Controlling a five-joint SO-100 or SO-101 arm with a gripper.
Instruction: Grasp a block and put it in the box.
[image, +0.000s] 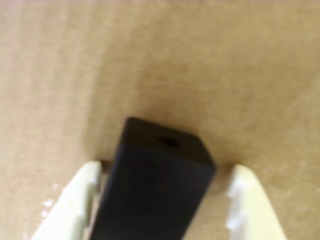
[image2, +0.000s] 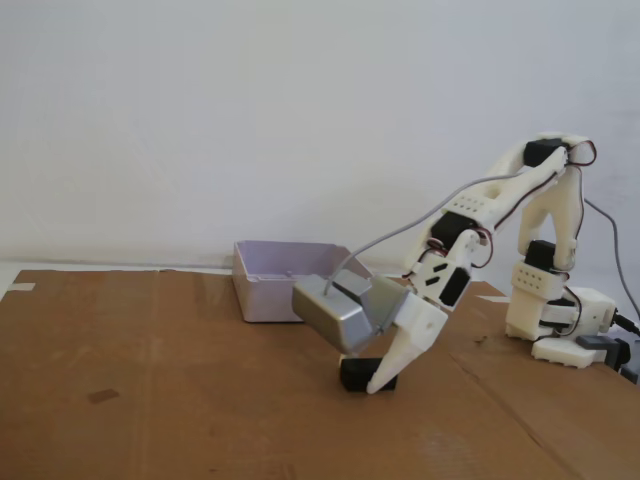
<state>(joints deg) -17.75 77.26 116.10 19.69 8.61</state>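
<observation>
wrist view close above block; fixed view sideways.

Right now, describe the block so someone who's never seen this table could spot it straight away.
In the fixed view, find the white arm on the right of the cardboard-covered table and follow it down to its end effector. The block sits on the cardboard between the fingers. It is small, matte black and rectangular, unlike the pale lilac-grey box behind it.

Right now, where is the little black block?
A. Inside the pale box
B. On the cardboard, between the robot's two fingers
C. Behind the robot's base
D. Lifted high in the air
B: in the fixed view the block sits on the cardboard, clear of the box, and the wrist view shows the gripper straddling it, one finger on each side.
</observation>
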